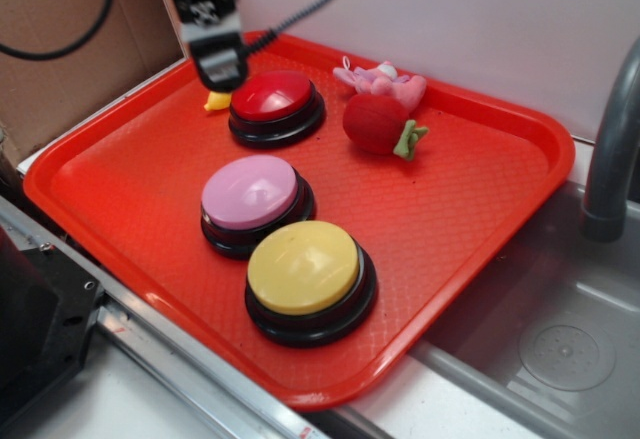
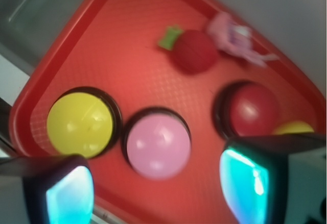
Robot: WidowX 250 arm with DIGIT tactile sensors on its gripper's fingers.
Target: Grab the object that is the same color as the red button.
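Exterior cam: fixed, raised, off the tray's near corner, looks down at an angle — whole tray in frame, mid-close, sink at right, cardboard upper left. Wrist cam: on the arm, looks down past the tool, its two fingers fill the bottom edge; closer, blurry, roughly flipped vs exterior. Shared: tray w/ red button, pink button, yellow button, red plush fruit, pink plush.
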